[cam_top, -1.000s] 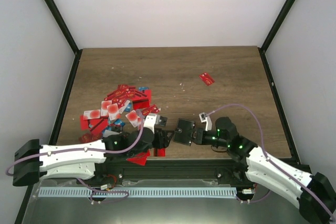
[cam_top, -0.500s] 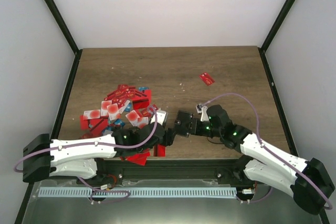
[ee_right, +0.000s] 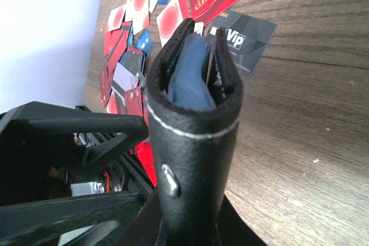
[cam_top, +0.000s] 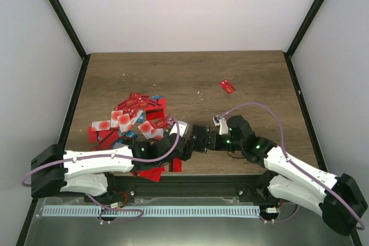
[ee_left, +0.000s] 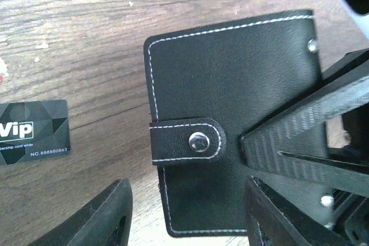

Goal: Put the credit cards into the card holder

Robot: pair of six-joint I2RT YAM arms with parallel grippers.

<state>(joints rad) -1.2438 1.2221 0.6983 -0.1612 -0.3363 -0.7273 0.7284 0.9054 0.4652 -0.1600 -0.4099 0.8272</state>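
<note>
Cards (cam_top: pixel 134 118) lie almost all in a loose red heap at the left centre of the surface (cam_top: pixel 253 73). One stray red card (cam_top: pixel 227 86) sits alone toward the upper right, and a black VIP card (ee_left: pixel 33 133) lies flat just left of the holder (ee_left: pixel 230 113). That holder is at lower centre of the top view, between the two arms. The right end effector (cam_top: pixel 212 141) is clamped narrow on its right side. Its strap (ee_left: pixel 173 140) is snapped over the clasp (ee_left: pixel 199 140), so it is closed. The left end effector (ee_left: pixel 187 220) has its fingers spread either side of the holder's lower edge, gripping nothing. Blue and dark edges show inside the fold in the right wrist view; whether these are loaded cards cannot be told. Assessment: early stage. The clasp is yet to be undone and nearly the whole heap remains to be loaded.
</note>
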